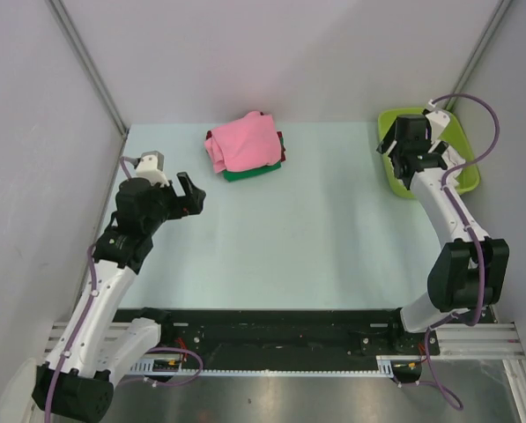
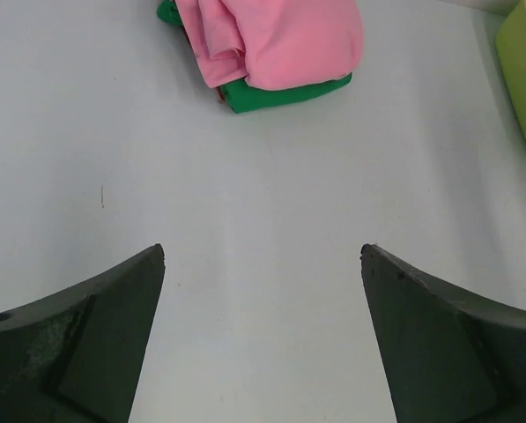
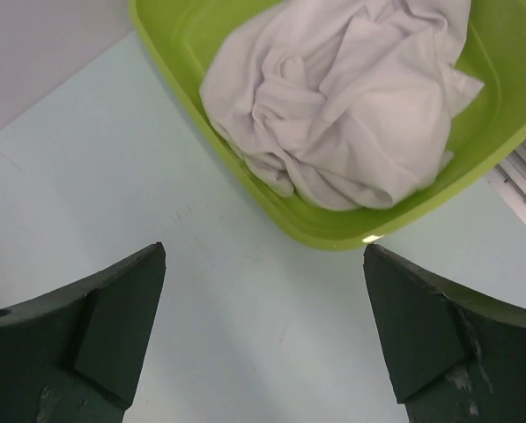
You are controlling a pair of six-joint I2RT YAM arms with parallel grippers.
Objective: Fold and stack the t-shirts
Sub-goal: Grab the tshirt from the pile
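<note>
A folded pink t-shirt (image 1: 245, 141) tops a stack at the back middle of the table, over a dark red one (image 1: 281, 141) and a green one (image 1: 254, 173). The pink (image 2: 280, 40) and green (image 2: 280, 92) shirts also show in the left wrist view. A crumpled white t-shirt (image 3: 351, 97) lies in the lime-green tub (image 3: 183, 53). My left gripper (image 1: 190, 194) (image 2: 263, 256) is open and empty, to the front left of the stack. My right gripper (image 1: 418, 163) (image 3: 264, 251) is open and empty, above the tub's near left rim.
The lime-green tub (image 1: 461, 172) stands at the back right corner, by the right wall; its edge shows in the left wrist view (image 2: 522, 79). Grey walls close in the table on the left, back and right. The black base rail (image 1: 271, 330) runs along the near edge.
</note>
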